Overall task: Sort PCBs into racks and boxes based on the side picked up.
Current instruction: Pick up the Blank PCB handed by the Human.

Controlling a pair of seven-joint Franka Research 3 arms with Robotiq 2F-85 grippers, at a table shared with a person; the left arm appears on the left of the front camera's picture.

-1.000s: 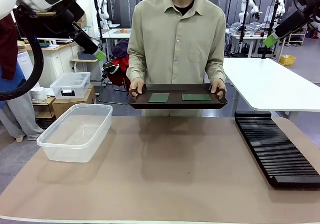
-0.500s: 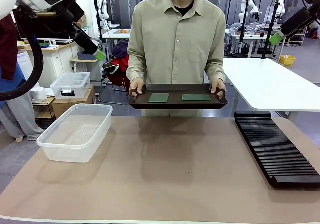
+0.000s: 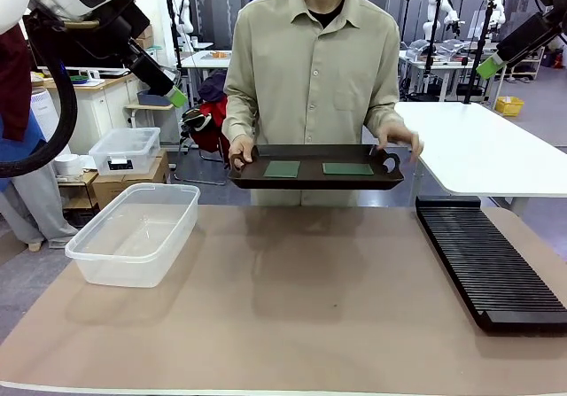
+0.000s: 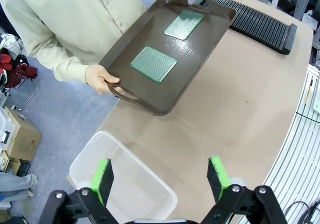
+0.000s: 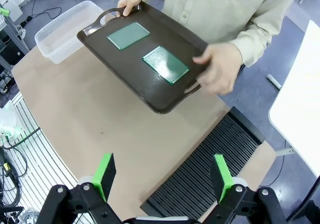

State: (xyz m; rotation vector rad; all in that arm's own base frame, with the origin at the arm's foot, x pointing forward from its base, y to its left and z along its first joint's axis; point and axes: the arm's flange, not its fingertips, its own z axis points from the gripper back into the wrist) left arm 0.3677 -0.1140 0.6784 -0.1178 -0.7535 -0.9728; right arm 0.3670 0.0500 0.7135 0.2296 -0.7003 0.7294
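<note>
– While both arms hang high, what do the jaws look like from your end?

– Wide on both. On my left gripper (image 4: 161, 176) the green pads stand far apart with nothing between them, and my right gripper (image 5: 162, 176) is the same. From the front I see the left gripper (image 3: 173, 95) up at one top corner and the right gripper (image 3: 490, 66) at the other, both well above the table (image 3: 292, 325).

– And the PCBs?

– Both PCBs (image 3: 282, 170) (image 3: 347, 169) lie flat on the dark tray (image 3: 314, 184), side by side along its length. The rack-side one's long axis runs with the tray's long side, across the table from box side to rack side; the box-side one's runs with the tray's short side. I cannot tell which face is up.

– How do they sit against your jaws?

– Well apart. In the left wrist view the PCBs (image 4: 154, 64) (image 4: 184, 24) sit far ahead of the pads and lie skewed to the line between them. In the right wrist view the PCBs (image 5: 128, 35) (image 5: 165, 64) are far ahead too, likewise skewed.

– Who holds the tray?

– A person at the far edge holds it above the table. The box-side hand (image 4: 102, 78) grips one handle. The rack-side hand (image 5: 220, 68) is blurred, just beside the other handle.

– The rest?

– The clear box (image 3: 133, 236) stands below my left arm, and the black rack (image 3: 487, 263) lies below my right.
</note>
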